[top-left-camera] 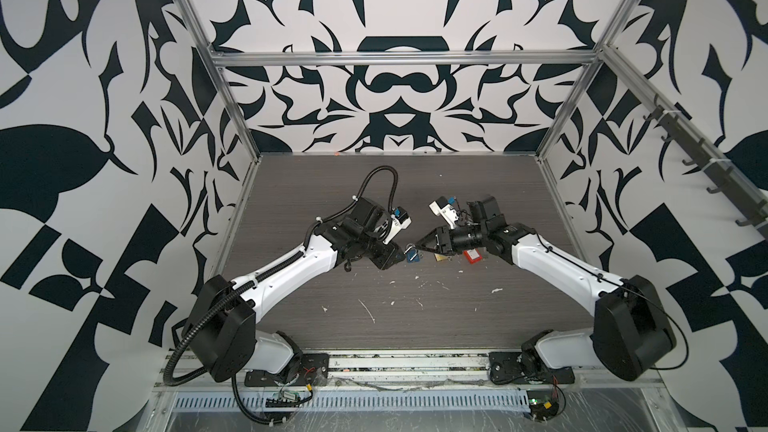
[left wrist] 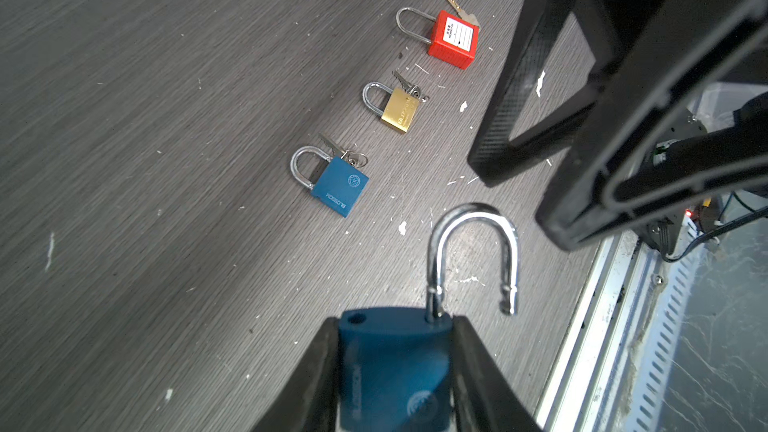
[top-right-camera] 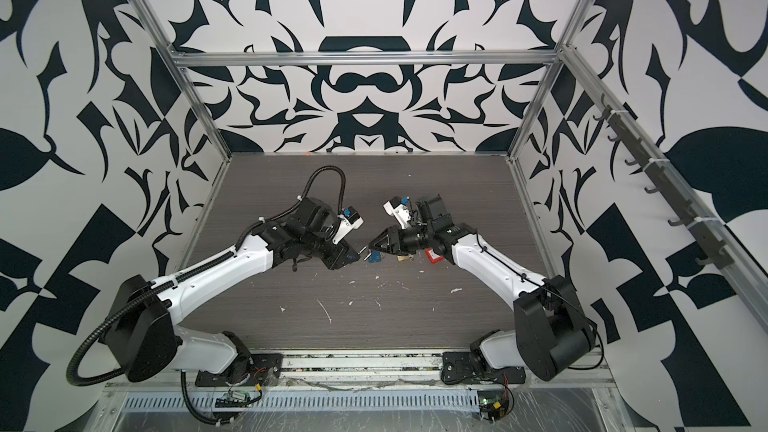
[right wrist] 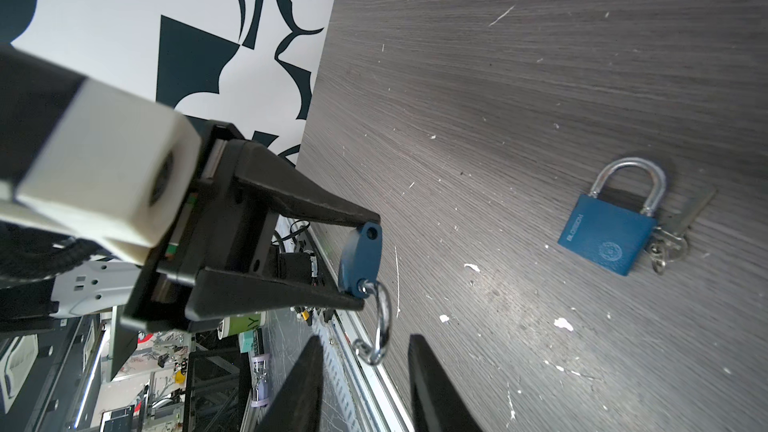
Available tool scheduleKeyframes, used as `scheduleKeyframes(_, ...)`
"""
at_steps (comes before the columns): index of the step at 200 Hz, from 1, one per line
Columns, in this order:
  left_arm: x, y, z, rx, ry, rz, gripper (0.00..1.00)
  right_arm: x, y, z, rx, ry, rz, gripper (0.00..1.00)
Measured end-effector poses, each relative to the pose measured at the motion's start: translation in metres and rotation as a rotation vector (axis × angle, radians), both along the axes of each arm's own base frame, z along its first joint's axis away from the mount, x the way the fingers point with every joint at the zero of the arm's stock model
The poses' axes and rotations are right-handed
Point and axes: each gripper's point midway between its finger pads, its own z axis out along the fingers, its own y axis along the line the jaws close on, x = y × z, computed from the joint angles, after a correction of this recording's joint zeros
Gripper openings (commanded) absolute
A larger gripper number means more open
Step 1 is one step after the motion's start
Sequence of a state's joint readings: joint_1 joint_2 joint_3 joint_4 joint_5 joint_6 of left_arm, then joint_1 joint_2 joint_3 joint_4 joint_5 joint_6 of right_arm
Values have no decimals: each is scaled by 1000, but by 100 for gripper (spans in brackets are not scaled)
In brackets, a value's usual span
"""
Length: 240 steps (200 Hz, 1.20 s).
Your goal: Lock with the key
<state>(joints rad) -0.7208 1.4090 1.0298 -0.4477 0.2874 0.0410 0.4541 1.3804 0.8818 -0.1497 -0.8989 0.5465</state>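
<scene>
My left gripper (left wrist: 395, 322) is shut on the body of a blue padlock (left wrist: 395, 363), held above the table. Its silver shackle (left wrist: 473, 222) stands swung open, with one leg out of the body. My right gripper (right wrist: 365, 340) is open, and the shackle's free end (right wrist: 370, 353) hangs just short of its fingertips without touching either one. In both top views the two grippers meet at mid-table, left gripper (top-left-camera: 402, 255) facing right gripper (top-left-camera: 419, 245). A key (left wrist: 332, 145) on a ring lies beside a second blue padlock (left wrist: 338, 187) on the table. The held padlock's underside is hidden.
A brass padlock (left wrist: 401, 112) and a red padlock (left wrist: 453, 41) lie in a row past the second blue one, each shut with keys beside it. The dark wood table (top-left-camera: 415, 317) is flecked with white chips. A metal rail (top-left-camera: 415, 361) runs along its front edge.
</scene>
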Motion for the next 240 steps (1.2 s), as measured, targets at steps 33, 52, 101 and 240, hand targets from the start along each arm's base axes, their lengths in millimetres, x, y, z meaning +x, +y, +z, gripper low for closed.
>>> scheduleKeyframes(33, -3, -2, 0, 0, 1, -11, 0, -2, 4, -5, -4, 14, 13, 34)
scheduleKeyframes(52, -5, -4, 0, 0, 2, -18, 0, -3, 6, -10, -11, 27, 22, 32)
scheduleKeyframes(101, -12, -8, -1, 4, 3, -39, 0, -4, 15, -17, -21, 55, 42, 10)
scheduleKeyframes(240, -6, -4, -2, 35, -38, -24, 0, -11, 16, -13, -6, 103, 67, 29)
